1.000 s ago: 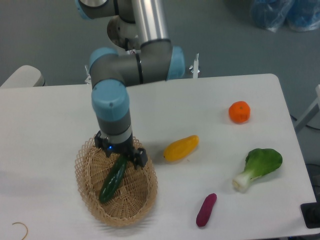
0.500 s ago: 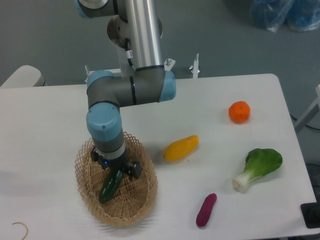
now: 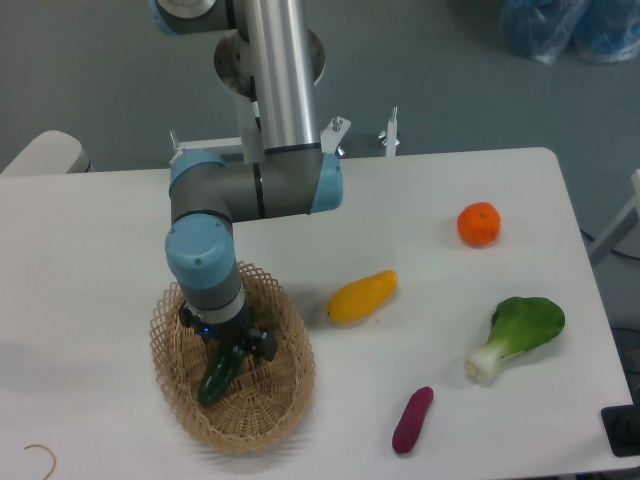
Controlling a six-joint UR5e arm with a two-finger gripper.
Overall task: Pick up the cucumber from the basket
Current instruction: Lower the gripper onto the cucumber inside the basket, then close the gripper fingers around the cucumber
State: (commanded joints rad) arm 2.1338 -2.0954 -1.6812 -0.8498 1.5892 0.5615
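Note:
The dark green cucumber (image 3: 216,378) lies inside the tan wicker basket (image 3: 275,405) at the table's front left; only its lower end shows below the wrist. My gripper (image 3: 228,350) is down in the basket directly over the cucumber's upper half. The fingertips show on either side of the cucumber; the jaws stand open and are not gripping it.
A yellow oblong fruit (image 3: 362,296) lies just right of the basket. A purple vegetable (image 3: 412,420) sits near the front edge, a bok choy (image 3: 518,335) at the right, an orange (image 3: 479,223) at the back right. A thin loop (image 3: 40,457) lies front left.
The arm has lowered and shifted slightly left, bringing the gripper deeper into the basket, so it now covers more of the cucumber. The cucumber itself has stayed put.

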